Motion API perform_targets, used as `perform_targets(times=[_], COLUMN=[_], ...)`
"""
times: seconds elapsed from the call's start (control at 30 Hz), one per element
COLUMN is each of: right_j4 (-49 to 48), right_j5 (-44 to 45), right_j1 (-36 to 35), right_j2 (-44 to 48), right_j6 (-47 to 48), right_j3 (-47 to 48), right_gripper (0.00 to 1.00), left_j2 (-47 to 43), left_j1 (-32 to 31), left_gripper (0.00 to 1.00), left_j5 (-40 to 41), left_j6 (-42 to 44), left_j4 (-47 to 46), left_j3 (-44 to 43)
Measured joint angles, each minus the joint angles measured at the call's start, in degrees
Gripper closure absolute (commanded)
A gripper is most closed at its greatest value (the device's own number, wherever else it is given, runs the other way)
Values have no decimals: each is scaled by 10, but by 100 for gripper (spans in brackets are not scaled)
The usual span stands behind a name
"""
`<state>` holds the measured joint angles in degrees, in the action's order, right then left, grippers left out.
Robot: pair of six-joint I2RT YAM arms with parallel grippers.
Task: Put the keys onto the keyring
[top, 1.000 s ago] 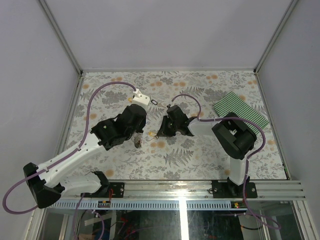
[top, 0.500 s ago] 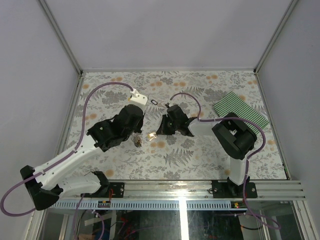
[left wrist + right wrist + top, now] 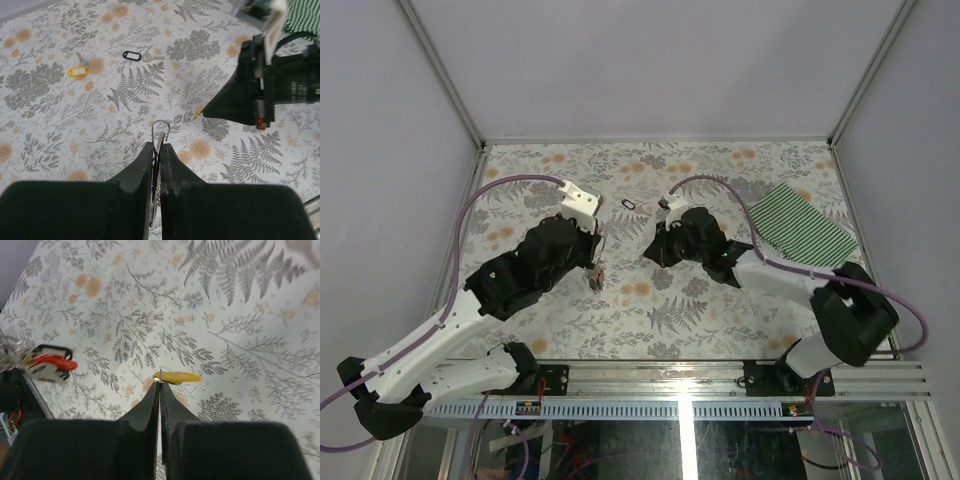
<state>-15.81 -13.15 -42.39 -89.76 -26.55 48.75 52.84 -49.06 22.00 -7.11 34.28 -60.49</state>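
Slip risk: right gripper (image 3: 160, 385) clamped shut on yellow key (image 3: 178, 376) by its thin edge, at 2 o'clock of keyring (image 3: 160, 130) pinched in closed left gripper (image 3: 160, 148), so key may twist and miss the wire's gap.

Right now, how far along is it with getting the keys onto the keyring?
Done: a red key seems to hang by the left gripper, likely on the ring already. In hand: that gripper pinches the keyring; the right gripper pinches a yellow key, not yet threaded. Left: the yellow-tagged key and black-tagged key lie on the table.
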Motion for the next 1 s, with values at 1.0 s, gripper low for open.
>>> perform_targets(times=[1.0], right_j4=[153], right_j5=[-46], right_j1=[-1], right_j2=[529], right_j6=[499], right_j3=[-97], right_gripper=[100], left_j2=[113], left_j1=[-158], left_gripper=[100], left_j5=[-24], left_j6=[45], left_j4=[-93], left_j3=[-51])
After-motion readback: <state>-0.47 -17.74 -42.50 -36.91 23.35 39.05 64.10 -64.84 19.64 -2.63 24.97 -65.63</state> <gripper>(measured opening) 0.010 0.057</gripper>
